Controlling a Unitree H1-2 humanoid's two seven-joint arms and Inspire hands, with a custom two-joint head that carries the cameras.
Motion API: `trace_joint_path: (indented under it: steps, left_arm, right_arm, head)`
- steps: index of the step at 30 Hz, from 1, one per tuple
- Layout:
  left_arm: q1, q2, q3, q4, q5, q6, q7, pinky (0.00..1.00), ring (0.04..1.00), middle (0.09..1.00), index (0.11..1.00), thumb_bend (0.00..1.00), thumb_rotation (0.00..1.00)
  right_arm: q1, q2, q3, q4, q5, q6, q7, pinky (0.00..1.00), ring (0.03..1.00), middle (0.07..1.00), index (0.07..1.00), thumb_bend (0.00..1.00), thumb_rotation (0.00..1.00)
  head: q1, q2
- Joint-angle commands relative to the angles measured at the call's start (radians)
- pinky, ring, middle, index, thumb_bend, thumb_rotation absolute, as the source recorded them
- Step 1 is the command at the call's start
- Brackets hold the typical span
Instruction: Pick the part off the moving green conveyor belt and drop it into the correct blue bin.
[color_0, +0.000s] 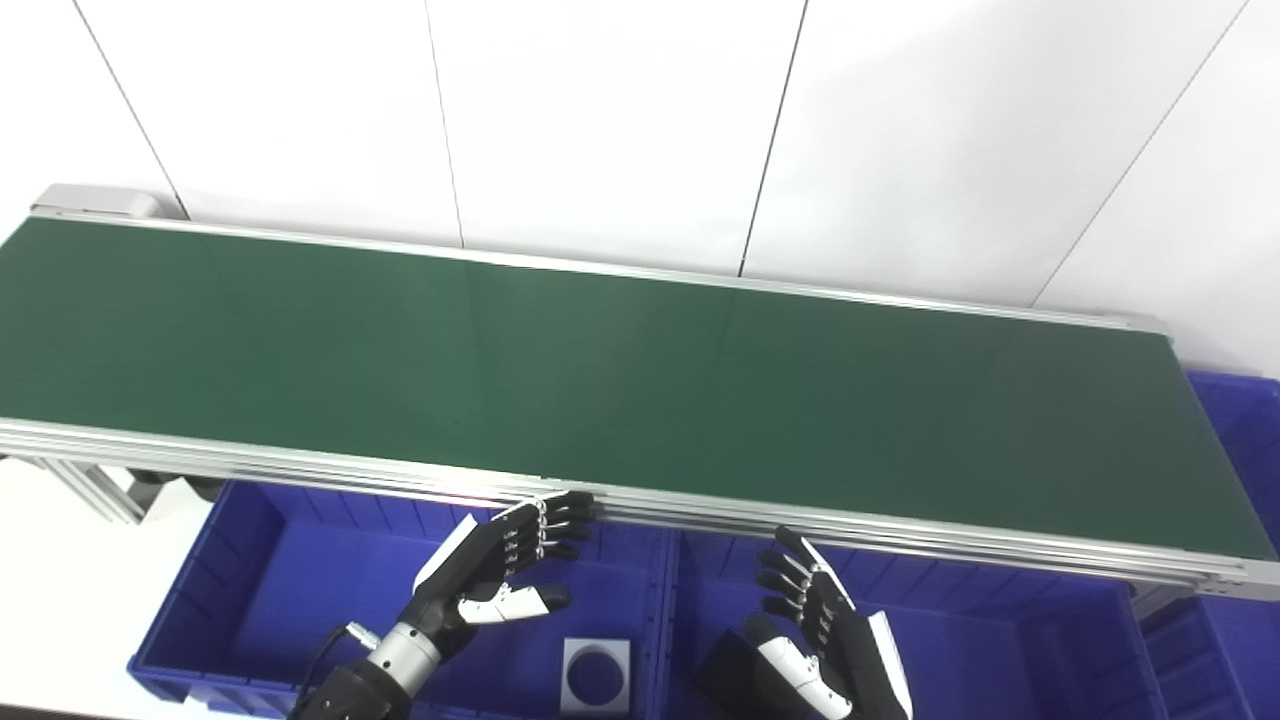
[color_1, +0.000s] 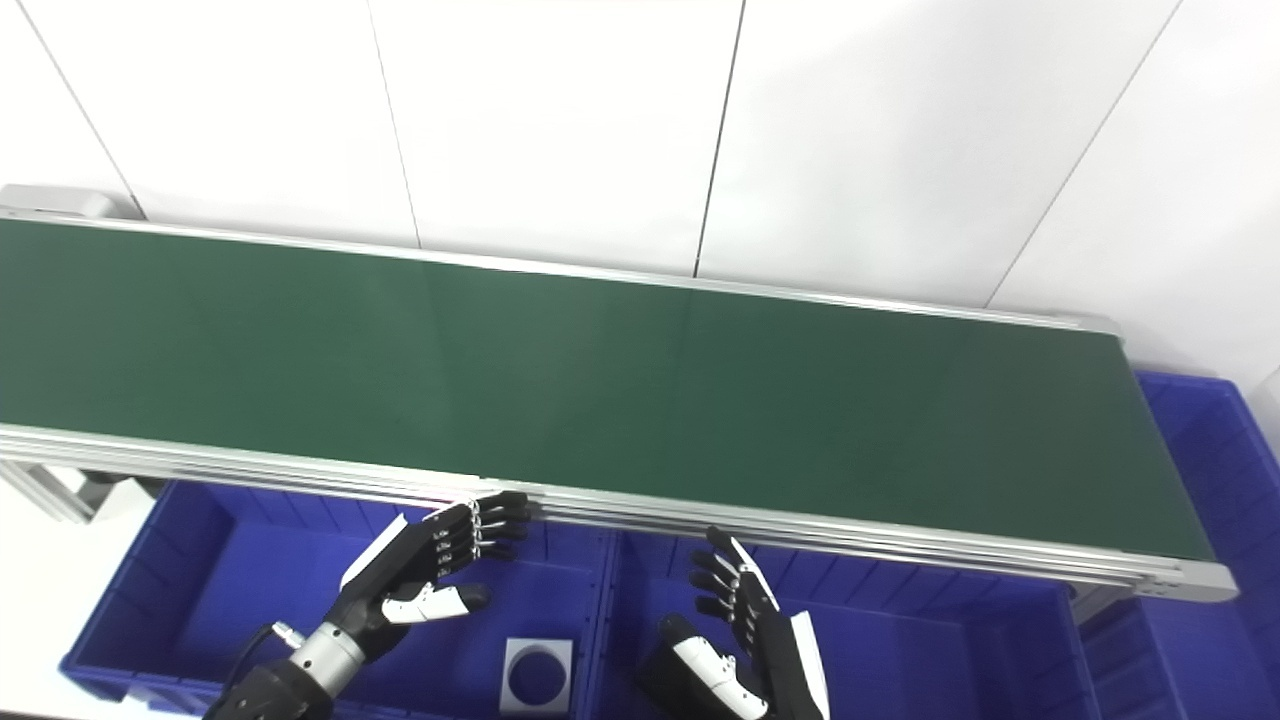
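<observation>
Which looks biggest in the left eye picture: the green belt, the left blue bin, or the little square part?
1. Green belt, by far.
2. Left blue bin, partly hidden under the belt.
3. Square part, lying in that bin.

Industrial sorting test cell, green conveyor belt (color_0: 620, 390) on aluminium frame, blue plastic bins (color_0: 250, 560), plain white wall panels (color_0: 600, 120)
</observation>
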Motion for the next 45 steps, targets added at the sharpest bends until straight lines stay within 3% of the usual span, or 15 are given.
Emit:
trace_joint_path:
  steps: [1, 6, 9, 18, 24, 35, 42, 43, 45]
  left_arm:
    - [-0.023, 0.002, 0.005, -0.014, 0.002, -0.042, 0.0, 0.73, 0.784, 0.808, 0.814, 0.91, 0.45]
    - [-0.024, 0.005, 0.007, -0.017, -0.005, -0.041, -0.004, 0.74, 0.784, 0.808, 0.817, 0.92, 0.41]
    - [-0.025, 0.009, 0.009, -0.014, -0.003, -0.042, -0.004, 0.73, 0.784, 0.81, 0.82, 0.94, 0.42]
    - [-0.027, 0.018, 0.016, -0.033, -0.012, -0.026, -0.012, 0.74, 0.78, 0.799, 0.812, 0.94, 0.4]
    - [-0.039, 0.028, 0.025, -0.027, -0.04, -0.031, -0.035, 0.71, 0.77, 0.802, 0.82, 0.92, 0.35]
    - [-0.045, 0.021, 0.031, -0.023, -0.037, -0.028, -0.036, 0.7, 0.756, 0.789, 0.808, 0.94, 0.34]
    - [-0.05, 0.02, 0.031, -0.02, -0.035, -0.03, -0.036, 0.7, 0.76, 0.796, 0.813, 0.93, 0.34]
    - [-0.051, 0.024, 0.032, -0.019, -0.037, -0.031, -0.038, 0.7, 0.761, 0.797, 0.813, 0.93, 0.34]
    - [-0.053, 0.03, 0.037, -0.015, -0.041, -0.036, -0.044, 0.7, 0.759, 0.796, 0.816, 0.93, 0.35]
  right_arm:
    - [-0.017, 0.003, 0.001, -0.021, 0.006, -0.045, -0.001, 0.75, 0.812, 0.834, 0.9, 0.76, 0.6]
    - [-0.026, 0.002, 0.004, -0.018, 0.001, -0.041, 0.0, 0.75, 0.811, 0.831, 0.89, 0.76, 0.57]
    - [-0.03, 0.004, 0.008, -0.008, -0.008, -0.049, -0.005, 0.75, 0.808, 0.828, 0.884, 0.75, 0.55]
    - [-0.043, 0.011, 0.011, 0.008, -0.015, -0.045, -0.01, 0.75, 0.804, 0.828, 0.887, 0.79, 0.56]
    - [-0.057, 0.018, 0.016, 0.027, -0.009, -0.051, -0.008, 0.76, 0.808, 0.83, 0.887, 0.79, 0.55]
    - [-0.063, 0.011, 0.016, 0.028, -0.013, -0.043, -0.012, 0.77, 0.808, 0.829, 0.892, 0.81, 0.57]
    - [-0.066, 0.011, 0.016, 0.028, 0.013, -0.042, -0.003, 0.77, 0.814, 0.832, 0.891, 0.81, 0.55]
    - [-0.068, 0.014, 0.017, 0.031, 0.013, -0.043, -0.004, 0.77, 0.814, 0.832, 0.891, 0.81, 0.55]
    - [-0.074, 0.02, 0.02, 0.046, 0.013, -0.053, -0.007, 0.77, 0.814, 0.829, 0.89, 0.81, 0.54]
  head:
    - [-0.003, 0.007]
    - [-0.02, 0.011]
    - [-0.066, 0.013]
    - [-0.081, 0.038]
    - [-0.156, 0.056]
    - [-0.11, 0.062]
    - [-0.121, 0.07]
    - [-0.182, 0.065]
    - [-0.225, 0.058]
